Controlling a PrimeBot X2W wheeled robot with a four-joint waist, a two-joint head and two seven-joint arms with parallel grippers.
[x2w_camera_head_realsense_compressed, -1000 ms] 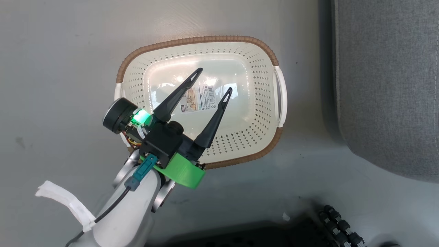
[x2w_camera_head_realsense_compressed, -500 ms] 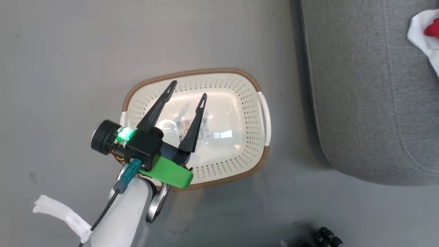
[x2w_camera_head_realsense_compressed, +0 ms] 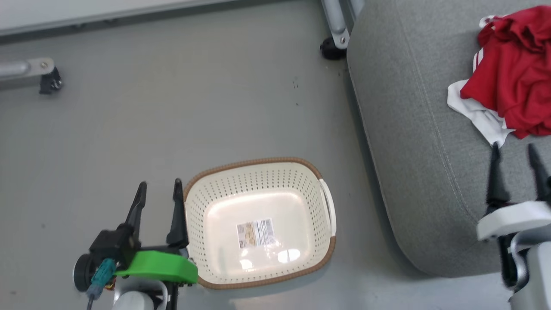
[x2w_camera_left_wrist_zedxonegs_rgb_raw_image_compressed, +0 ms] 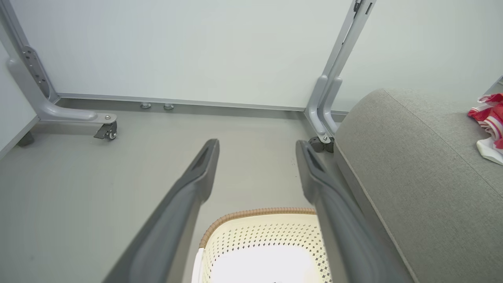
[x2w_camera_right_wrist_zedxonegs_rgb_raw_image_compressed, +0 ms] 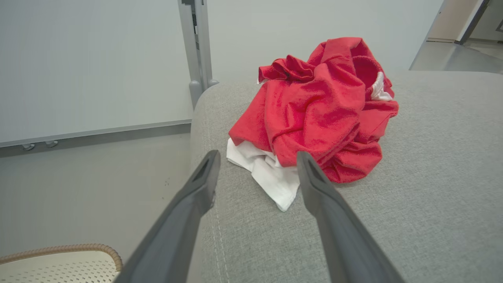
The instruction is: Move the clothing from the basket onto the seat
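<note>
Nearest, at the left, the left pincer hangs over the grey floor just beside the left end of the basket. Its two dark fingers stand apart with nothing between them, and a green bracket sits at their base. The basket stands upright on the floor, cream with perforated sides, a brown woven-look rim and a white handle on its right end. Its bare bottom carries a small rectangular label with a pale picture and a block of fine print. The print is too small to read, and no brand can be made out.

At the near right, the right pincer is over the seat, its fingers likewise spread and gripping nothing. Their tips point at the clothing and stop just short of its white edge. The seat is a large grey upholstered cushion with a stitched seam, lying right of the basket with a strip of floor between them.

The clothing lies in a crumpled heap on the seat, toward its far right. It is bright red, with a white panel spilling out at the near side and white stripes showing at its far edge.

Farthest, metal frame legs on dark casters stand by the seat's far left corner, before a pale wall panel.
</note>
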